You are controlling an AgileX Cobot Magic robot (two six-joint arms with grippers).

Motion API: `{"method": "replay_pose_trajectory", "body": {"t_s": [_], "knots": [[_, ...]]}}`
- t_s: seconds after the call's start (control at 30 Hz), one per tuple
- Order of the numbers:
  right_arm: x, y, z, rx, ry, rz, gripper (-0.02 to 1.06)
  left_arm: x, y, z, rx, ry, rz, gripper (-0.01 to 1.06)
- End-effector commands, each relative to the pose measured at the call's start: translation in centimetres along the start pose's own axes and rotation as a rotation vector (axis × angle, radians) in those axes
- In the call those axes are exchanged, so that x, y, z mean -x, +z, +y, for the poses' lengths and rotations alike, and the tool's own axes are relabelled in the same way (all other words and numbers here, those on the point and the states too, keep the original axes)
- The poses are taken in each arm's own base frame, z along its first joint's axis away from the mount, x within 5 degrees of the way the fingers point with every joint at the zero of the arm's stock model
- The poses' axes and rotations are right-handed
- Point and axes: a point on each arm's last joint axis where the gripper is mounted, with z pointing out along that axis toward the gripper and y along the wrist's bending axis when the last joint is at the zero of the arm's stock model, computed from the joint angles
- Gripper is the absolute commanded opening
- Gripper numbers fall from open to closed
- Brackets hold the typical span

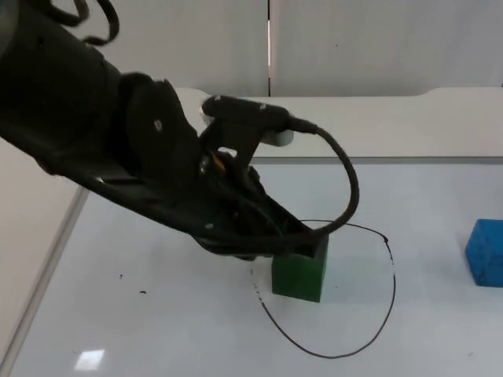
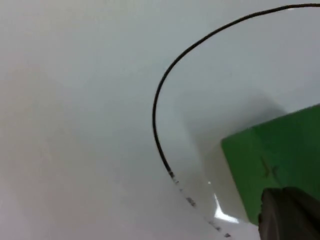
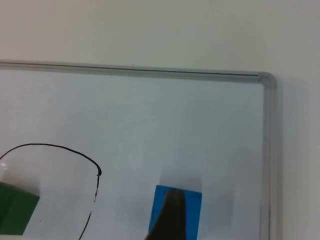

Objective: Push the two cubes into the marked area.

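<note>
The white table (image 1: 440, 212) carries a white board with a pale raised rim (image 3: 267, 150). A black hand-drawn loop (image 1: 377, 314) marks a rounded area on the board. The green cube (image 1: 299, 275) rests on the board inside the loop, near the loop's left side. The blue cube (image 1: 486, 251) rests on the board outside the loop, well apart from the green cube, near the board's right rim.

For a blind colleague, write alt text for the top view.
A green cube sits inside the black drawn outline on the white table, with the left arm reaching down to it. A blue cube lies outside the outline.
</note>
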Motion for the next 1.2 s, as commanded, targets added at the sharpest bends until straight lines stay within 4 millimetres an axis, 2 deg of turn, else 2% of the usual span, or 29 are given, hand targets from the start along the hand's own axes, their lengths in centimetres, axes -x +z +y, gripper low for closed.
{"method": "replay_pose_trajectory", "body": {"t_s": [0.0,0.1,0.3,0.33,0.4,0.5,0.53,0.67,0.7,0.83,0.93,1.03,1.07,1.17], "knots": [[0.1,-0.2,0.0,0.000,-0.008,-0.006,0.71,0.2,-1.3,-0.2,-0.010,0.027,-0.013,0.00],[0.1,-0.2,0.0,0.000,-0.007,-0.002,0.71,-0.1,-2.4,-0.1,-0.003,0.027,-0.050,0.00],[0.0,-0.2,0.0,0.001,-0.007,0.004,0.71,-2.0,-6.6,0.2,-0.001,0.074,-0.111,0.00],[0.0,-0.2,0.0,0.001,-0.007,0.004,0.71,-2.0,-6.6,0.2,-0.001,0.074,-0.111,0.00],[0.0,-0.2,0.0,0.002,-0.007,0.009,0.71,-2.9,-7.9,0.7,0.006,0.076,-0.125,0.00],[-0.1,-0.2,0.0,0.000,-0.010,0.018,0.71,-4.5,-10.0,2.4,0.040,0.037,-0.155,0.00],[-0.1,-0.2,0.0,0.000,-0.010,0.018,0.71,-4.5,-10.0,2.4,0.040,0.037,-0.155,0.00],[-0.1,-0.2,-0.1,-0.003,-0.014,0.018,0.71,-7.3,-12.6,6.1,0.143,-0.081,-0.195,0.00],[-0.1,-0.2,-0.1,-0.003,-0.014,0.018,0.71,-7.3,-12.6,6.1,0.143,-0.081,-0.195,0.00],[0.0,-0.2,-0.1,-0.004,-0.014,0.005,0.71,-9.7,-15.0,8.7,0.244,-0.199,-0.253,0.00],[0.0,-0.2,-0.1,-0.004,-0.014,0.005,0.71,-10.4,-16.1,9.1,0.267,-0.254,-0.301,0.00],[0.0,-0.2,-0.1,-0.004,-0.014,0.005,0.71,-11.0,-18.1,8.9,0.283,-0.289,-0.408,0.00],[0.0,-0.2,-0.1,-0.004,-0.014,0.005,0.71,-11.0,-18.1,8.9,0.283,-0.289,-0.408,0.00],[0.0,-0.2,-0.1,-0.004,-0.016,0.002,0.71,-12.1,-20.4,8.3,0.281,-0.344,-0.512,0.00]]}}
